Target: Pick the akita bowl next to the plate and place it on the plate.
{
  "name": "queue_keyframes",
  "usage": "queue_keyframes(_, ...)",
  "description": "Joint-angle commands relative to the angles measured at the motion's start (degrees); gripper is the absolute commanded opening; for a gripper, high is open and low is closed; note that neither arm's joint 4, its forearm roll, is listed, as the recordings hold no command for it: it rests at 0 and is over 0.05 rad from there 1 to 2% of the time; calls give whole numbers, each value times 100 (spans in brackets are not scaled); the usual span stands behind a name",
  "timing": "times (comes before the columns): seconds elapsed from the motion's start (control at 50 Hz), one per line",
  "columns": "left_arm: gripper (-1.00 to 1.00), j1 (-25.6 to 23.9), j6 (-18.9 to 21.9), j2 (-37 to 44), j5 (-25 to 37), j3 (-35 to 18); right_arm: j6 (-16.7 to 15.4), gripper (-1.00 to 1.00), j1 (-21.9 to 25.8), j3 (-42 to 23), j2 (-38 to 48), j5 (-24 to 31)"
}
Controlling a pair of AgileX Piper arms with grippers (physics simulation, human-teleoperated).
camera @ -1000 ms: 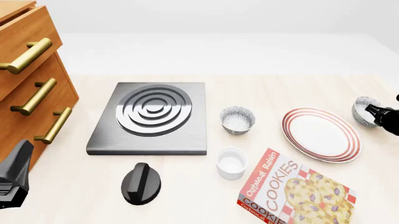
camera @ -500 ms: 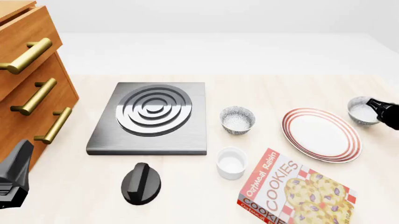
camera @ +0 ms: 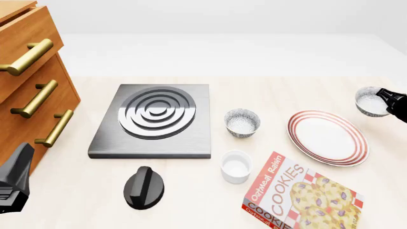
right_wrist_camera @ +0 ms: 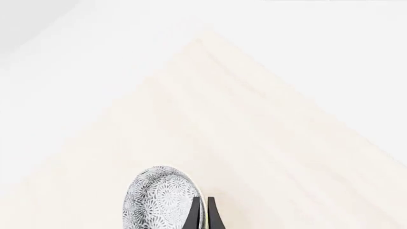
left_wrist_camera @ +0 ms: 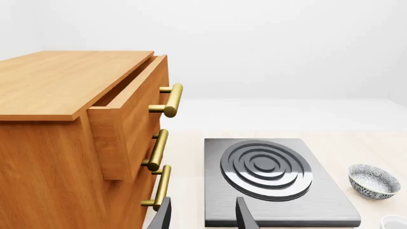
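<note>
At far right of the front view, the right gripper (camera: pixel 383 96) is clamping the akita bowl (camera: pixel 369 101) by its rim, now raised higher beside the plate (camera: pixel 327 137). Right wrist view: counter (right_wrist_camera: pixel 254 119) is showing pale beige. Left gripper (left_wrist_camera: pixel 202 217) is sitting apart, empty.

- A pale wooden desk (camera: pixel 286 90) fills the front view and carries everything listed here.
- A wooden chest of drawers (camera: pixel 28 86) with brass handles stands at the left edge.
- A grey stove plate (camera: pixel 154 120) with concentric rings lies flat beside the drawers.
- A speckled bowl (camera: pixel 242 122) sits just right of the stove plate.
- A white plate (camera: pixel 327 137) with red rim stripes lies further right, apart from that bowl.
- A plain white cup (camera: pixel 236 166) stands in front of the speckled bowl.
- A red cookie box (camera: pixel 302 196) lies flat at the near edge, its corner close to the cup.
- A black knob (camera: pixel 144 187) sits in front of the stove plate.
</note>
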Motion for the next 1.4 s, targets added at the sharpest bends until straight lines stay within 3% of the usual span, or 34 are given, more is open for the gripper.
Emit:
queue_keyframes(0.02, 100, 0, 0, 0, 0, 0, 137, -100, 112, 146, -377, 73)
queue_keyframes(0.88, 100, 0, 0, 0, 0, 0, 285, -100, 951, 1356, -2543, 537)
queue_keyframes(1.4, 100, 0, 0, 0, 0, 0, 312, -100, 1386, 2092, -3078, 437)
